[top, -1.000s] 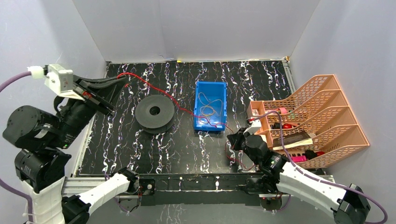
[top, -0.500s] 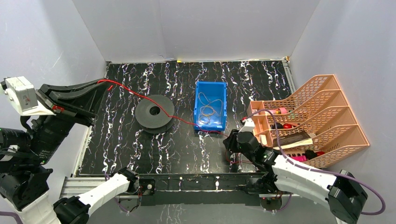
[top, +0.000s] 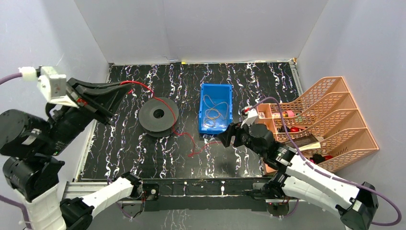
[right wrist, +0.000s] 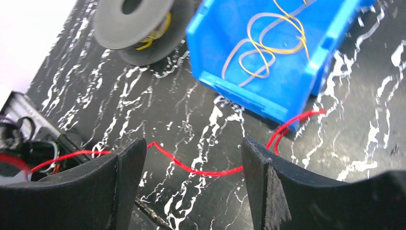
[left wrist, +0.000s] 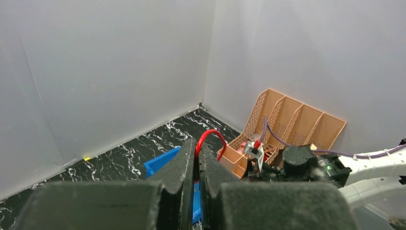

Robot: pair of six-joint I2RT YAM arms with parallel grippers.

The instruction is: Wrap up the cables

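Far left, the left gripper (top: 122, 87) is raised above the black marbled worktop (top: 268, 86), jaws clenched on one end of the red cable (top: 183, 133). In the left wrist view a short red loop is seen arching up out of the closed jaws. From there the red cable is draped down towards the black spool (top: 159, 115), which is laid flat on the worktop left of centre. A few yellow turns are seen in the spool's groove in the right wrist view. Past the spool the red cable is laid slack in loose bends across the worktop, ending near the blue bin (top: 215, 130). Inside the bin a yellow cable (right wrist: 268, 48) and a pale cable (right wrist: 238, 52) are coiled loosely together. At the bin's near right corner the right gripper (top: 229, 137) is held low, jaws released and spread wide. The red cable is seen on the worktop below the gap, gripped by neither finger. Far right, an orange file rack (top: 335, 115) is stood with small items in its slots, any print on them too small to be read.
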